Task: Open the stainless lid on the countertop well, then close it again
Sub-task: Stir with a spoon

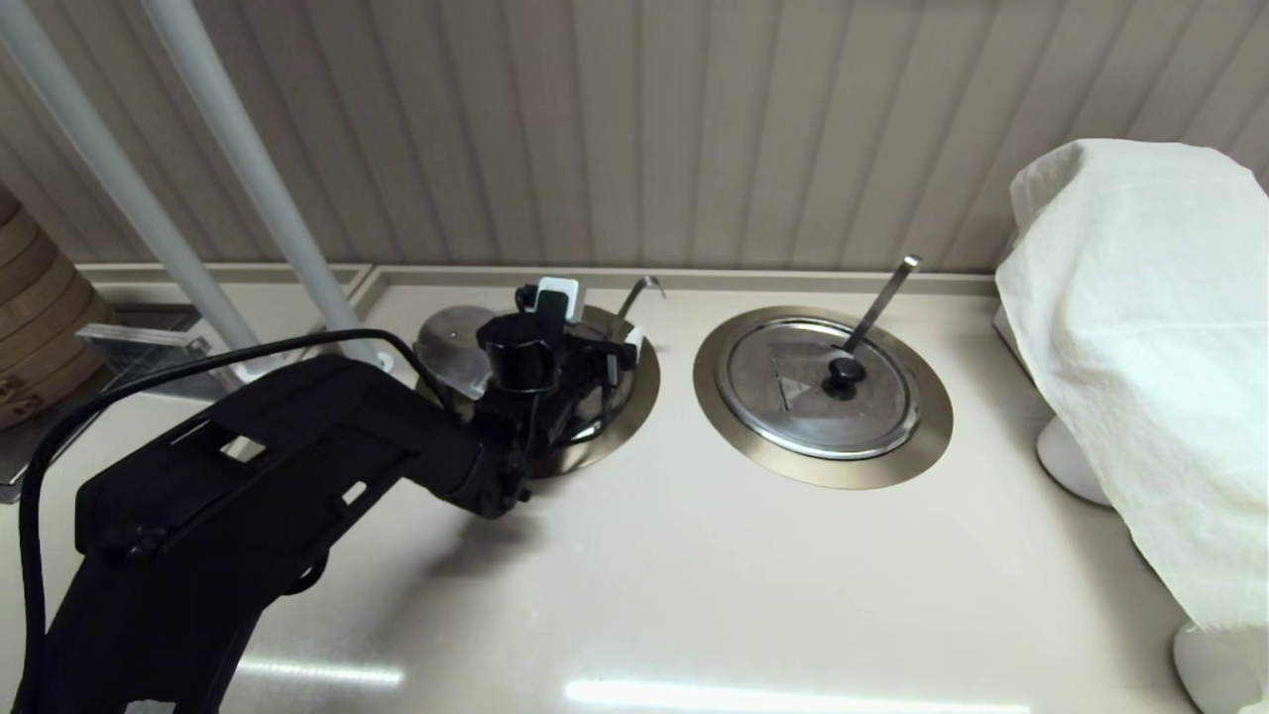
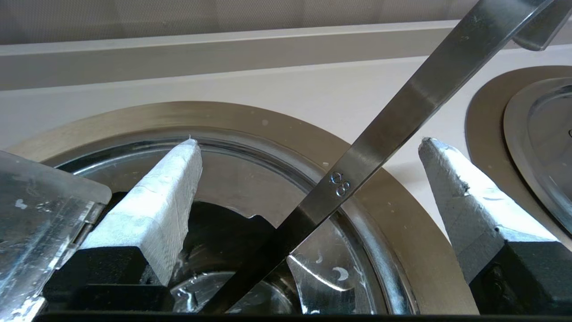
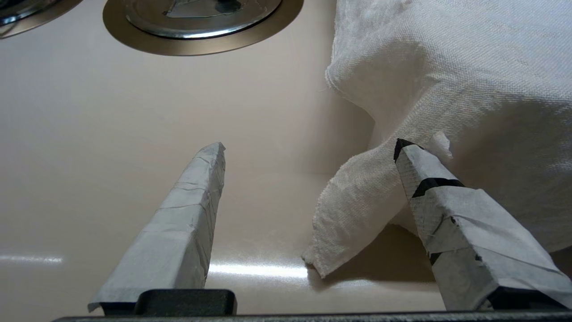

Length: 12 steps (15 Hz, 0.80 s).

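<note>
The countertop well [image 1: 634,397] lies under my left arm, and its brushed rim ring [image 2: 268,118] fills the left wrist view. The stainless lid [image 1: 446,342] is lifted and tilted back at the well's left side, so the dark inside of the well shows. A hinged edge of the lid [image 2: 40,214] is beside one finger; its knob is hidden. My left gripper [image 1: 595,319] [image 2: 308,147] hangs open over the well. The hook-tipped ladle handle [image 1: 639,291] [image 2: 402,103] crosses between the fingers without touching them. My right gripper [image 3: 308,147] is open above the counter.
The twin well [image 1: 823,392] to the right has its lid shut, with a straight ladle handle [image 1: 882,297]. A white cloth [image 1: 1140,347] [image 3: 447,89] covers something at the right edge, close to my right gripper. Wooden steamers [image 1: 40,307] stand at far left.
</note>
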Motion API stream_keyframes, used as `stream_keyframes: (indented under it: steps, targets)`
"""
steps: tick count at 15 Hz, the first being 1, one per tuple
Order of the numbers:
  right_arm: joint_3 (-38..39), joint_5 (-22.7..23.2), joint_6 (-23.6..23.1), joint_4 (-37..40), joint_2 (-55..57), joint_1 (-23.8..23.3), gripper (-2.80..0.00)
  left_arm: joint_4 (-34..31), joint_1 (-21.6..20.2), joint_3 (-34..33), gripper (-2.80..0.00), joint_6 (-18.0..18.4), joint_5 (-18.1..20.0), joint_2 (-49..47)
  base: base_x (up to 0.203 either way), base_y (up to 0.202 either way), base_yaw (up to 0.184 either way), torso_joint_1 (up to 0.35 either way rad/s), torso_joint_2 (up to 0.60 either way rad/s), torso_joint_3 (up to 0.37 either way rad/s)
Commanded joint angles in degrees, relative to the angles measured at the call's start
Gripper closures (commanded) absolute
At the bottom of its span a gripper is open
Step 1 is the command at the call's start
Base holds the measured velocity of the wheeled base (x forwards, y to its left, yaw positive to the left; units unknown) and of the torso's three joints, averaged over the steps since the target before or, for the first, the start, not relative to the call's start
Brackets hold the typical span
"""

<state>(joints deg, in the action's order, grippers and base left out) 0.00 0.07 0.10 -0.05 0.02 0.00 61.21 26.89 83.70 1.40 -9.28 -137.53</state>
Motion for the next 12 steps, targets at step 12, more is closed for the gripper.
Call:
stream_keyframes:
  steps: [12]
  targets:
    - [0.0, 0.0, 0.0, 0.0, 0.0, 0.0, -2.8, -5.1, 1.2, 17.4, -2.8, 1.7, -0.7, -10.6, 0.0, 0.0, 0.0, 0.0, 0.0, 0.0]
